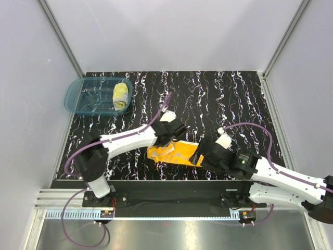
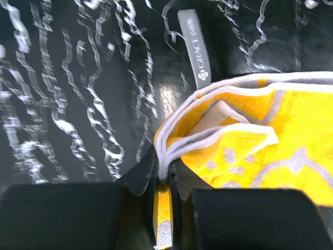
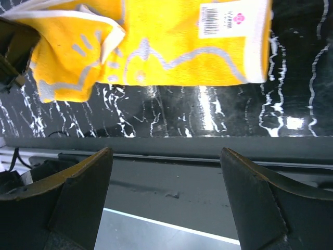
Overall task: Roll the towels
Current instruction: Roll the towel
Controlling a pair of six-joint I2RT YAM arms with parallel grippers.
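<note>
My left gripper (image 2: 164, 174) is pinched shut on the orange towel (image 1: 174, 153) at its folded corner. My right gripper (image 3: 166, 153) is wide open and empty. Towel lies well apart from the basin (image 1: 78, 88), toward me. It's soft and floppy, so grip the hem.

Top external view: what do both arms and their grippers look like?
The left arm and right arm have white tubular links with black joints and bases. A purple cable loops along each. The left gripper and right gripper have black, wedge-shaped fingers.
</note>
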